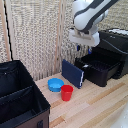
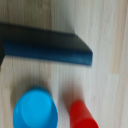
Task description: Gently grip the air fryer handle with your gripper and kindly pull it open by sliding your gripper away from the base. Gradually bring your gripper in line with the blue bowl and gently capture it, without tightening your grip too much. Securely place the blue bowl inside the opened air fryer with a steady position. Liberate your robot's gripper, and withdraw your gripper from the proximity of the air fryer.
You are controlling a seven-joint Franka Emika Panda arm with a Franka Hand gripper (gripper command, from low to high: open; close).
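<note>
The black air fryer point(image 1: 114, 47) stands at the exterior view's right, its drawer point(image 1: 97, 70) pulled out toward the middle and showing a hollow inside. I cannot make out the air fryer handle against the black drawer face. The light-blue bowl point(image 1: 55, 84) point(image 2: 35, 111) rests upright on the wooden table beside a red cup point(image 1: 67, 92) point(image 2: 82, 116). My gripper point(image 1: 84, 49) hangs in the air above the drawer's front and a dark blue panel, well above and to the right of the bowl. Its fingers stand apart, open, with nothing between them.
A dark blue flat panel point(image 1: 72, 73) point(image 2: 47, 47) leans between the bowl and the drawer. A black fabric-sided bin point(image 1: 20, 100) fills the exterior view's lower left. A light curtain point(image 1: 35, 35) backs the table point(image 1: 95, 105).
</note>
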